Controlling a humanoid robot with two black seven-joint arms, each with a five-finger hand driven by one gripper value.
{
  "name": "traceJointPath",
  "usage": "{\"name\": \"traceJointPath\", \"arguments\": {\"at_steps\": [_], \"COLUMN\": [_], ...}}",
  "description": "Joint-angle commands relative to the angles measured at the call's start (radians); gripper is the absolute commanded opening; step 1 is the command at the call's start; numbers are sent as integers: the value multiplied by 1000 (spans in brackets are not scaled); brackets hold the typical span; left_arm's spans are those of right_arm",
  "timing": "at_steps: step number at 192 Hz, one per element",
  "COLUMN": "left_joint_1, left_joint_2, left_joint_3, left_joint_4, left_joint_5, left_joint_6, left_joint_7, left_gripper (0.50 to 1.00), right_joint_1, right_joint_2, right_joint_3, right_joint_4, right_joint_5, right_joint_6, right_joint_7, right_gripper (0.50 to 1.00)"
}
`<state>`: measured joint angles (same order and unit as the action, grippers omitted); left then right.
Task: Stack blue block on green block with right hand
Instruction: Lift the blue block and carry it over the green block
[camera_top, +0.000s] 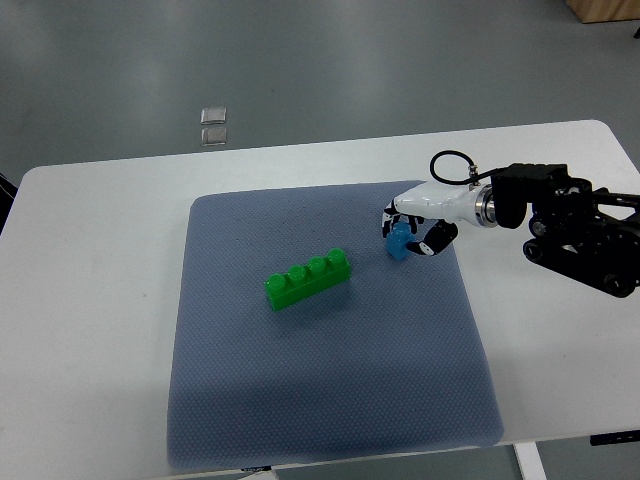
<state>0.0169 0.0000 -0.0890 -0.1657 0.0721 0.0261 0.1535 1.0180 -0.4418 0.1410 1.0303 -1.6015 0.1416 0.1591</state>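
A grey-blue textured fabric mat (330, 400) lies on a white rectangular table (100, 260) and carries both blocks. The long bright green plastic building block (308, 280), with four round studs along its top, lies near the mat's centre, its long axis running from about eight o'clock to two o'clock. The small light blue plastic block (401, 243) sits towards two o'clock from the green one, well apart from it, close to the mat's upper right corner.

The right hand (418, 228), white-shelled with black fingers, comes in from three o'clock on a black arm (580, 240) that crosses the table's right edge. Its fingers (436, 240) curl around the blue block, gripping it from the right and from above; whether the block is raised off the mat cannot be told.

On the grey floor (300, 60) beyond the table, at about eleven o'clock, sit two small silver square plates (214, 125).
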Motion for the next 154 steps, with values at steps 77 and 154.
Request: {"name": "traceJointPath", "arguments": {"at_steps": [77,154], "left_joint_1": [0,0], "left_joint_2": [0,0], "left_joint_3": [0,0], "left_joint_4": [0,0], "left_joint_5": [0,0], "left_joint_6": [0,0], "left_joint_7": [0,0], "left_gripper": [1000,1000], "right_joint_1": [129,129], "right_joint_2": [34,106], "right_joint_3": [5,-46], "right_joint_4": [113,160], "right_joint_5": [31,11], "right_joint_6": [-28,-28], "right_joint_7": [53,108], "right_gripper": [500,500]}}
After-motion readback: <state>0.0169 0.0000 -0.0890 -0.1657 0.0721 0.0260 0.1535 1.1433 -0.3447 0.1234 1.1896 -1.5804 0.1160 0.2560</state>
